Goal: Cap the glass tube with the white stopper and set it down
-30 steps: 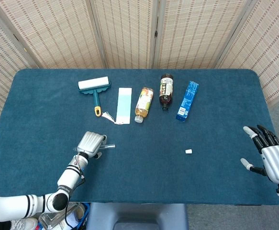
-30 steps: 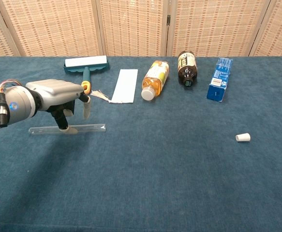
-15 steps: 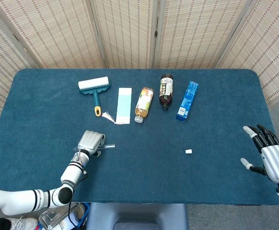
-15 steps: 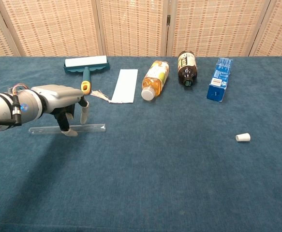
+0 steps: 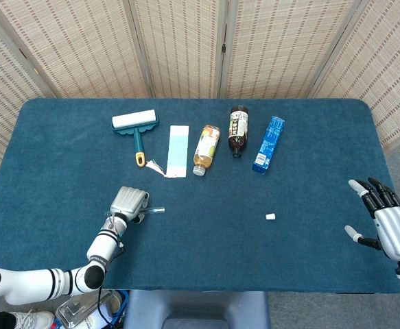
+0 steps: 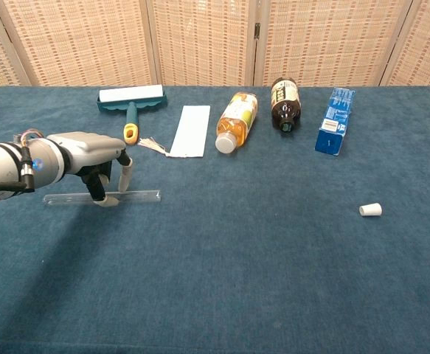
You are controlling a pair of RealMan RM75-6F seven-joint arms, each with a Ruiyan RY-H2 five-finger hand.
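The glass tube lies flat on the blue table, its right end showing in the head view as the tube. My left hand hovers low over the tube's left part; its thumb touches the near side and a finger reaches down behind the far side, and the tube still rests on the cloth. From above, the left hand covers most of the tube. The white stopper lies alone far to the right, seen from the head camera as the stopper. My right hand stands open and empty at the table's right edge.
Along the back lie a lint roller, a pale blue card, an amber drink bottle, a dark bottle and a blue packet. Bare blue cloth separates tube and stopper.
The left hand has lowered slightly and its far finger has curled in closer to the tube. The tube, the stopper and the right hand have not moved.
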